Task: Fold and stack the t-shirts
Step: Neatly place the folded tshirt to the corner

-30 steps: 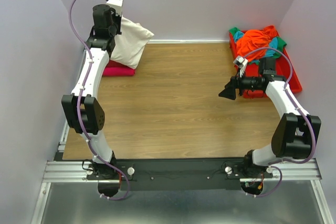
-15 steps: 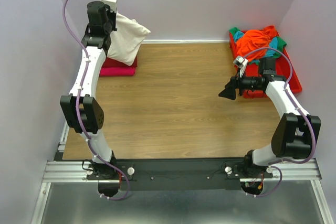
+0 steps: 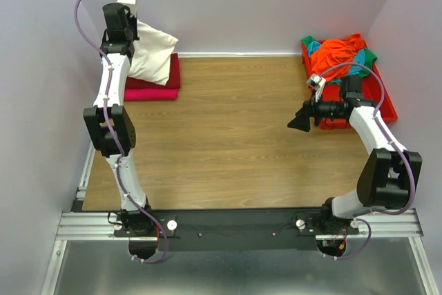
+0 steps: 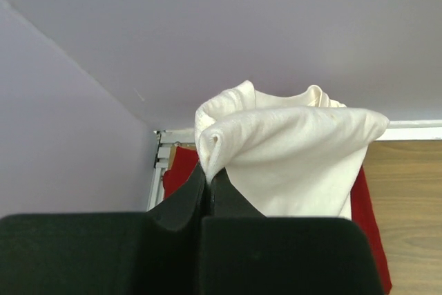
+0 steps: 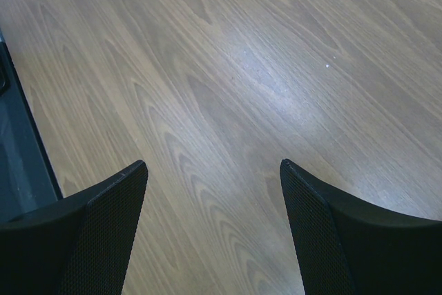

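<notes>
A: Top view first. What could go wrong?
B: The left gripper (image 3: 132, 27) is up in the far left corner with the large cream-white cloth t-shirt (image 3: 153, 53) lifted. The shirt hangs over the folded dark red cloth t-shirt (image 3: 166, 74), which lies on the folded bright pink cloth t-shirt (image 3: 148, 94). Can't tell if it touches them. My worry is that it lands bunched or skewed and overhangs the stack, or drags the two below out of line.
A: Right side?
B: The right gripper (image 3: 298, 121) hovers over the bare brown wood-grain table (image 3: 228, 143) and carries nothing. Behind it, the rigid red plastic tray (image 3: 388, 101) holds a loose heap of orange, teal and green cloth t-shirts (image 3: 342, 50), all unfolded.
A: Left wrist view?
B: The jaws are pressed together on a small rolled edge of the cream shirt. That's a thin bite, so a swing could pull it free. The cloth looks soft and puffed like a pillow, with no flat fold. Dark red shows underneath on both sides.
A: Right wrist view?
B: The fingers are spread wide with only wood grain between them. Nothing to snag there.
</notes>
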You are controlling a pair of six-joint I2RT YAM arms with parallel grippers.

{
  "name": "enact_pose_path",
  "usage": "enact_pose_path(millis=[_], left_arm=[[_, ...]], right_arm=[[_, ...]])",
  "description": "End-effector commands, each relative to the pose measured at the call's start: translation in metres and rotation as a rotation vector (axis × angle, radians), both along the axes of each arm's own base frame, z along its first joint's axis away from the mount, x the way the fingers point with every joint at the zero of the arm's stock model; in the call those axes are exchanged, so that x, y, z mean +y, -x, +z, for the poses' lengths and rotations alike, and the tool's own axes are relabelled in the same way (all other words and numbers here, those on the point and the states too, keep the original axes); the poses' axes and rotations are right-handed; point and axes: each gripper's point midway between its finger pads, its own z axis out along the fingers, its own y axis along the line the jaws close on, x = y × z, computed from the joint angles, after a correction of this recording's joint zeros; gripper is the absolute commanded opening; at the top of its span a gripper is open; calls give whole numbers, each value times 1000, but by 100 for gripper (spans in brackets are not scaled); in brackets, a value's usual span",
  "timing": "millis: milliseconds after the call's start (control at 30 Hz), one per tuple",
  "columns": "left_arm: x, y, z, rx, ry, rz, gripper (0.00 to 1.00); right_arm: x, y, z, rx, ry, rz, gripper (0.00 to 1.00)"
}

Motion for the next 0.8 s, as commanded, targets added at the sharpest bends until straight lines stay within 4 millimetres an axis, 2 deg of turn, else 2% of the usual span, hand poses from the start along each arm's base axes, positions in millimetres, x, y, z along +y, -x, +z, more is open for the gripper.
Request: enact_pose_path(millis=[0,300,367,600,633,733,767], left_arm=[[16,-10,28,-98,29,5,0],[52,-29,-5,-80,74,27,0],[53,-32,-15,-65,81,21,0],[65,-41,-33,-56,97,36,0],[67,-43,-42,-45,106,46,0],[88,-42,-50,-43,127,144,0],[100,-40,-57,-31,130,190,3]], right_arm=[[-3,-4,-2,10,7,-3,84],[-3,-4,-7,28,5,-3,84],[-3,-5,-8,30,7,-3,84],[-4,-5,-10,35,9,-4,84],[-4,-5,-10,35,9,-5,84],[-4,-4,-10,35,10,-3,84],[-4,-5,-10,34,12,-3,84]])
